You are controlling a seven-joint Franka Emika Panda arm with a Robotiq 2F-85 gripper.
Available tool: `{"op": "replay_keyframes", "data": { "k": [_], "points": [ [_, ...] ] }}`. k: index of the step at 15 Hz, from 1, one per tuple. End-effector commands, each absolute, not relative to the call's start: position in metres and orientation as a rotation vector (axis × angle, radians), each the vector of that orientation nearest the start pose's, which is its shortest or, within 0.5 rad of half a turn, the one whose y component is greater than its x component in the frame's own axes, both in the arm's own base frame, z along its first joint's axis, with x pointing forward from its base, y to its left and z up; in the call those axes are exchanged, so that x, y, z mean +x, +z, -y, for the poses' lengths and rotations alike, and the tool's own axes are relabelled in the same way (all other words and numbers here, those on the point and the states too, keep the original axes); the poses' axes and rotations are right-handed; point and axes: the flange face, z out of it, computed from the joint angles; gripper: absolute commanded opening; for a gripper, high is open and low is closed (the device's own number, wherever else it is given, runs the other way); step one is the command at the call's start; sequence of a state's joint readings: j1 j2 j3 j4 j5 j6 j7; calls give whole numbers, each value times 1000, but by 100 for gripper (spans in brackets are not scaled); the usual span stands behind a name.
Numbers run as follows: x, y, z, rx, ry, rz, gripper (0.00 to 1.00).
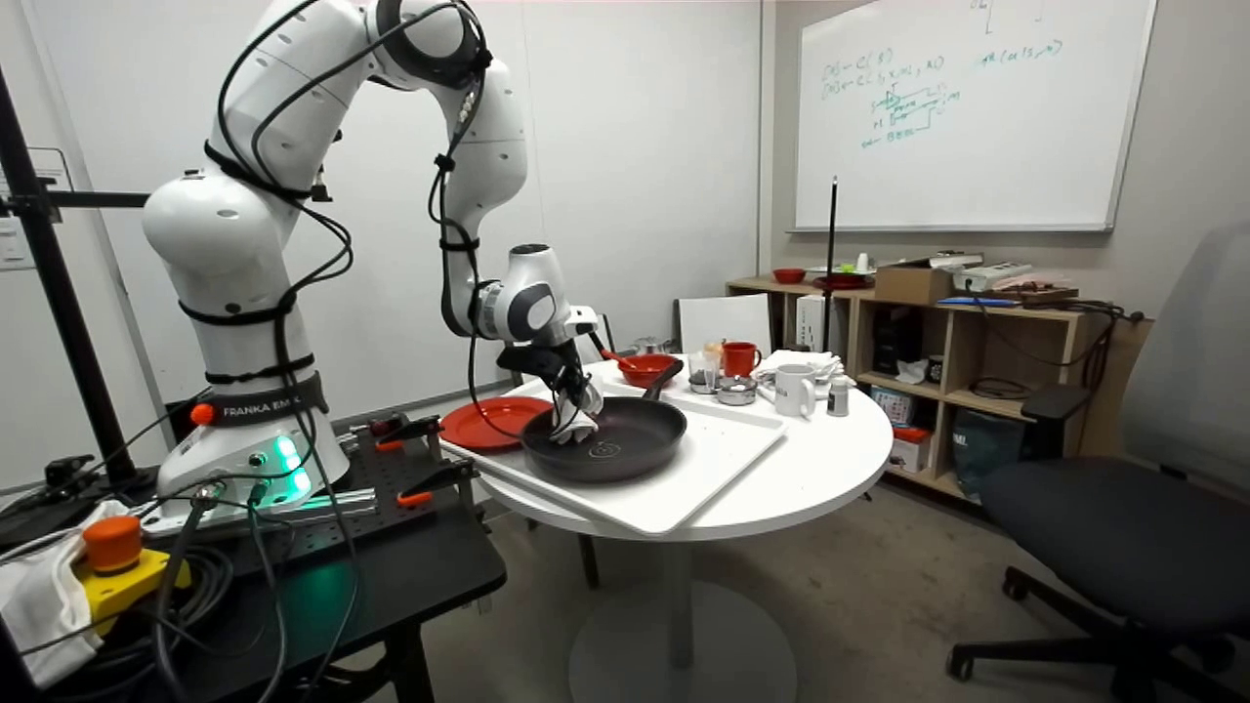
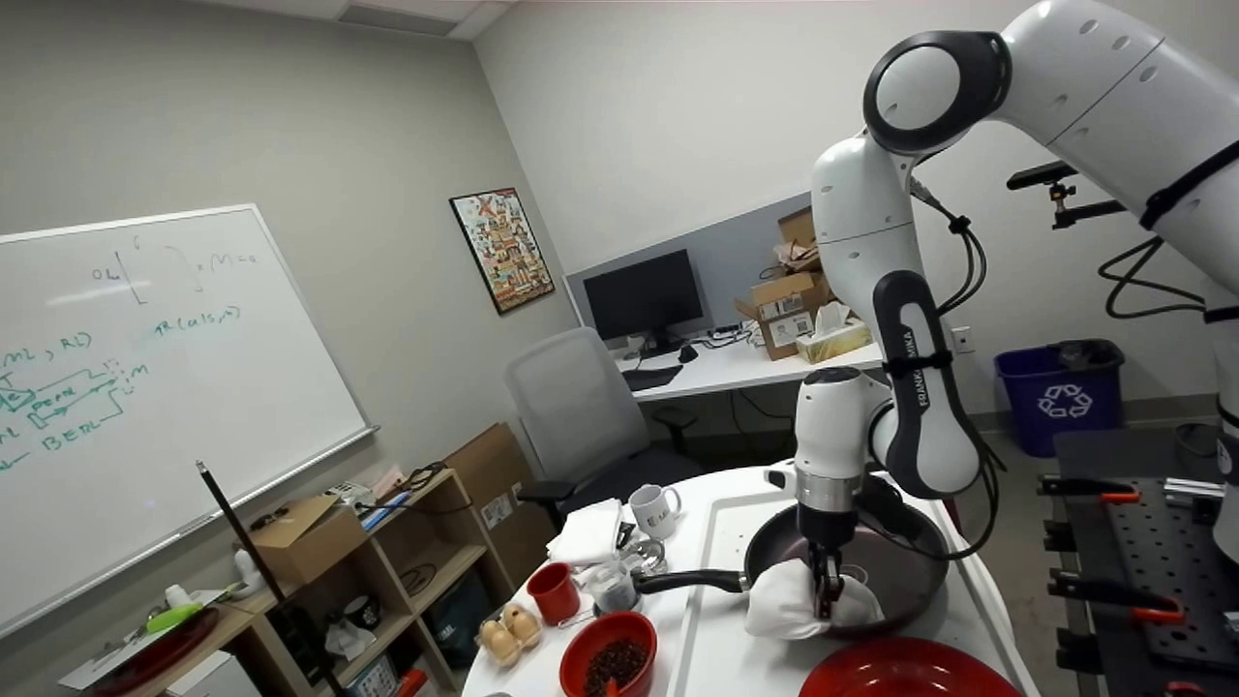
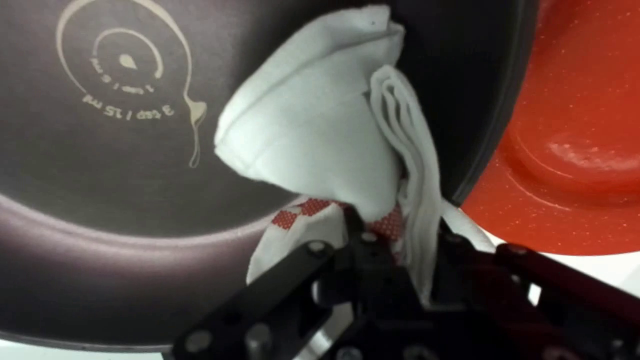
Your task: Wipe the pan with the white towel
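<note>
The pan [image 1: 640, 444] is a dark round frying pan on a white tray. In both exterior views its handle sticks out past the tray's middle; it does not show in the wrist view. My gripper [image 2: 826, 595] points down over the pan's side near the red plate. It is shut on the white towel [image 2: 782, 598], which is bunched and hangs down into the pan and around the rim. In the wrist view the towel [image 3: 320, 130] shows white folds and red checks between the fingers [image 3: 400, 235]. The pan's printed base [image 3: 150, 185] shows beside it. The fingertips show against the cloth.
A red plate [image 1: 488, 422] lies against the pan's side on the white tray [image 1: 723, 444]. A red bowl [image 2: 612, 651], a red mug [image 2: 554, 592], a white mug [image 1: 794, 391], a glass jar and folded white cloths [image 2: 586, 530] stand farther along the round table [image 1: 840, 459].
</note>
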State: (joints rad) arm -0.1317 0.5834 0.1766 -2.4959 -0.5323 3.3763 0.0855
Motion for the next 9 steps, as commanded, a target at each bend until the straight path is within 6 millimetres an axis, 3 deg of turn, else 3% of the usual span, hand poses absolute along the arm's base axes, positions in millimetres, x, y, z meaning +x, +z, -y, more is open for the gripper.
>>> {"op": "replay_keyframes", "data": {
  "k": [1,9],
  "points": [
    [455,89,-79,-2841,-472,654,4],
    [447,79,-63,-2805,-400,591,4]
  ]
}}
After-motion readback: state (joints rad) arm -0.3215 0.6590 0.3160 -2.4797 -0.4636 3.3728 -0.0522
